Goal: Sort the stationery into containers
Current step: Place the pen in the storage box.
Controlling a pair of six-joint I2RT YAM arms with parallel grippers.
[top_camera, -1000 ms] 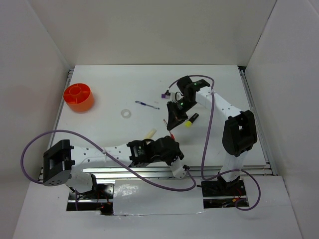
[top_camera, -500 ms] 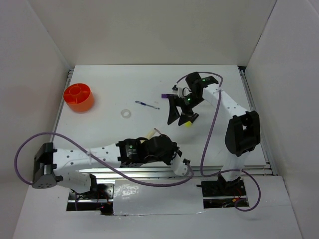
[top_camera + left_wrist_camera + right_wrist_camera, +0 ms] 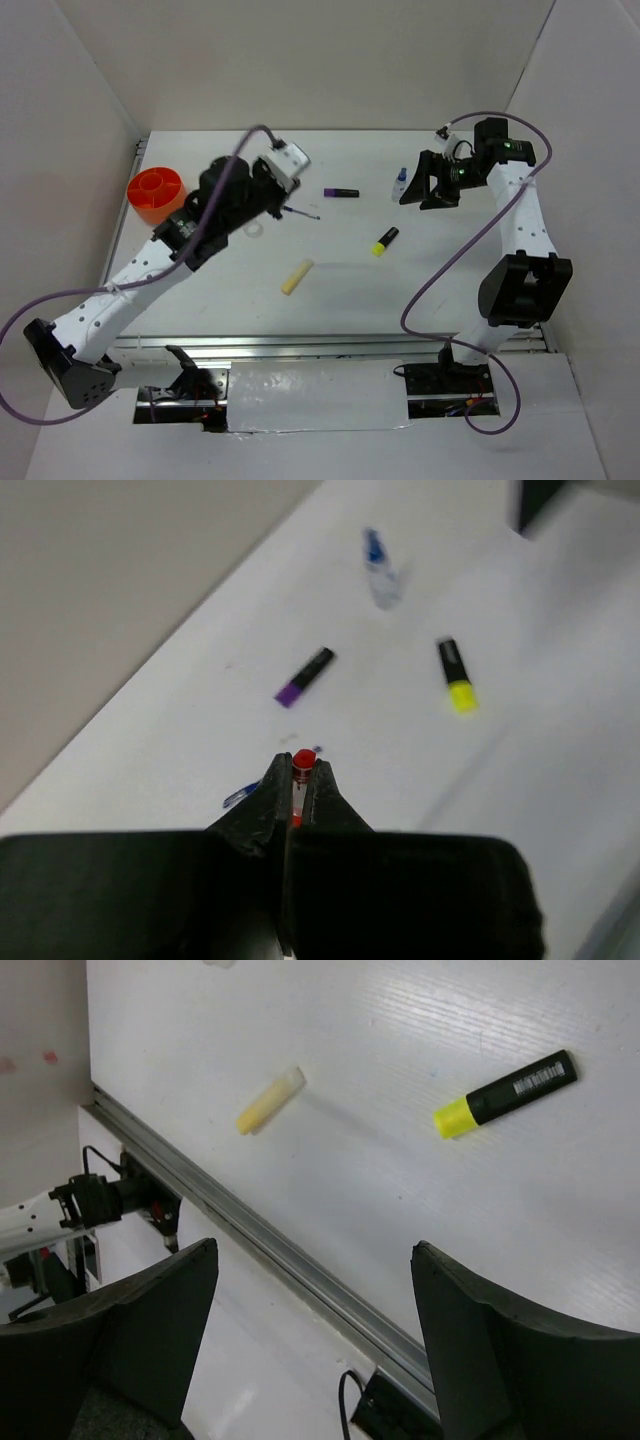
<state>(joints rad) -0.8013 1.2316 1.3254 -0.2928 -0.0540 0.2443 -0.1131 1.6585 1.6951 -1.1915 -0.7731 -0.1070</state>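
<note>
We see the left gripper (image 3: 302, 772) pinching the red pen (image 3: 304, 761) between its fingers, over the thin blue pen (image 3: 297, 211). In the top view the orange-red cup (image 3: 157, 195) stands at its 9 o'clock. The right gripper (image 3: 315, 1255) hangs with fingers spread wide and holds nothing, at 3 o'clock of the small bottle (image 3: 399, 183). The purple marker (image 3: 341, 192) lies at the bottle's 9 o'clock and the highlighter (image 3: 385, 241) at its 6 o'clock. The pale yellow stick (image 3: 296, 277) lies at 8 o'clock of the highlighter.

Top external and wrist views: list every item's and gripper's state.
left gripper, shut on red pen
red pen, clamped, off the table
right gripper, open, empty
orange cup, upright
purple marker, lying loose
black-yellow highlighter, lying loose
pale yellow stick, lying loose
blue pen, lying loose
tape ring, lying flat
blue-capped bottle, capped
</note>
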